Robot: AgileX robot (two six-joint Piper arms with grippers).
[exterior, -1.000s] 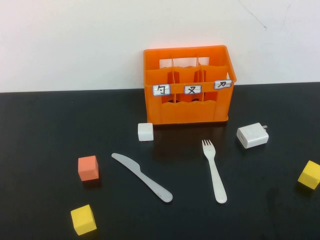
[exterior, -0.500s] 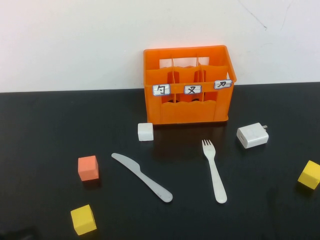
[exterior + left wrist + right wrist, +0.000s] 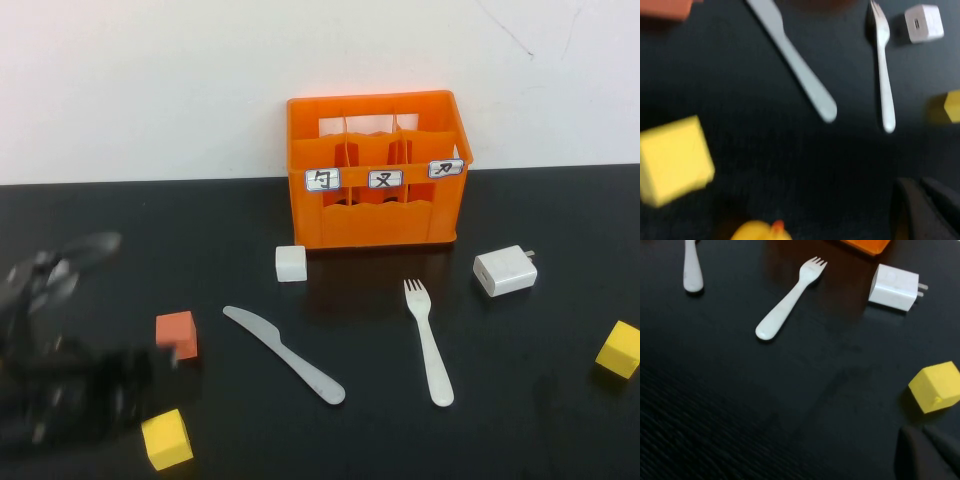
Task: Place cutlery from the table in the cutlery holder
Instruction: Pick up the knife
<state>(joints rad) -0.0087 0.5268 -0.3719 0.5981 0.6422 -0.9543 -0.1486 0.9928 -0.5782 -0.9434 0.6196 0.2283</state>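
The white knife [image 3: 285,355] and white fork [image 3: 428,342] lie flat on the black table [image 3: 540,420], in front of the orange cutlery holder [image 3: 375,170] at the back. My left gripper [image 3: 65,265] is blurred at the table's left side, well left of the knife, shut and empty. The left wrist view shows the knife [image 3: 795,62], the fork [image 3: 883,75] and the left gripper [image 3: 920,186]. My right gripper [image 3: 922,431] shows only in the right wrist view, shut and empty, apart from the fork [image 3: 790,297] and the knife's handle end [image 3: 691,267].
A white cube [image 3: 291,263] sits left of the holder and a white charger block [image 3: 505,270] right of the fork. An orange cube [image 3: 177,333] and a yellow cube [image 3: 166,438] lie beside my left arm. Another yellow cube [image 3: 620,349] is at far right.
My left arm has swept into the high view from the lower left and now covers the table's left side. The cutlery and blocks have not moved.
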